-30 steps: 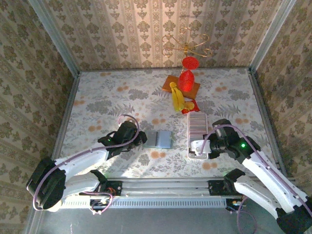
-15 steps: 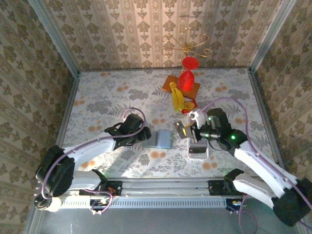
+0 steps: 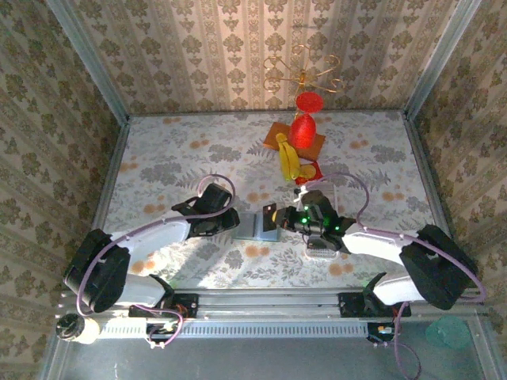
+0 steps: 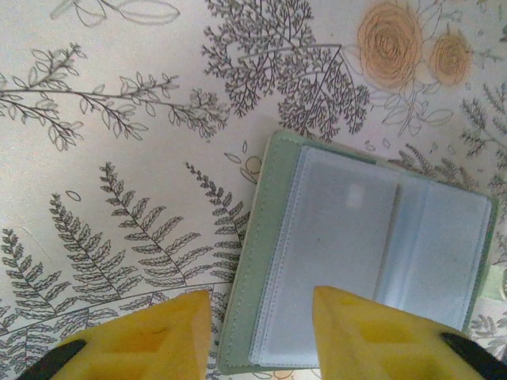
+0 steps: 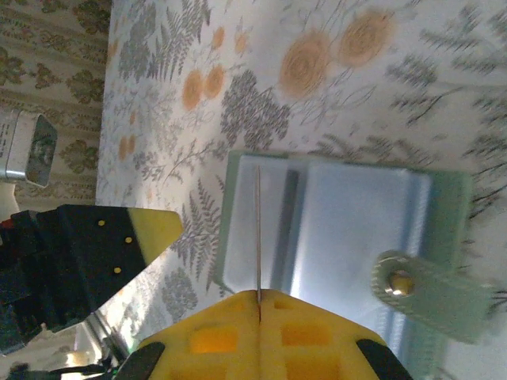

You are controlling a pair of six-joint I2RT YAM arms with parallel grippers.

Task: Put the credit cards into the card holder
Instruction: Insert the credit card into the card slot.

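Over the card holder [image 5: 348, 214], right hand [image 5: 259, 299] pinches a credit card [image 5: 258, 229]; left hand [image 4: 261, 317] spread

The card holder [image 4: 255, 261] looks to me like soft matt green material with a stitched edge, its inner sleeves [image 4: 341, 237] clear glossy plastic, its snap [image 5: 398, 283] shiny metal. The table cover [image 4: 119, 119] seems smooth and printed; the pads [image 4: 150, 336] of the left gripper [image 4: 261, 336], matt yellow plastic or rubber
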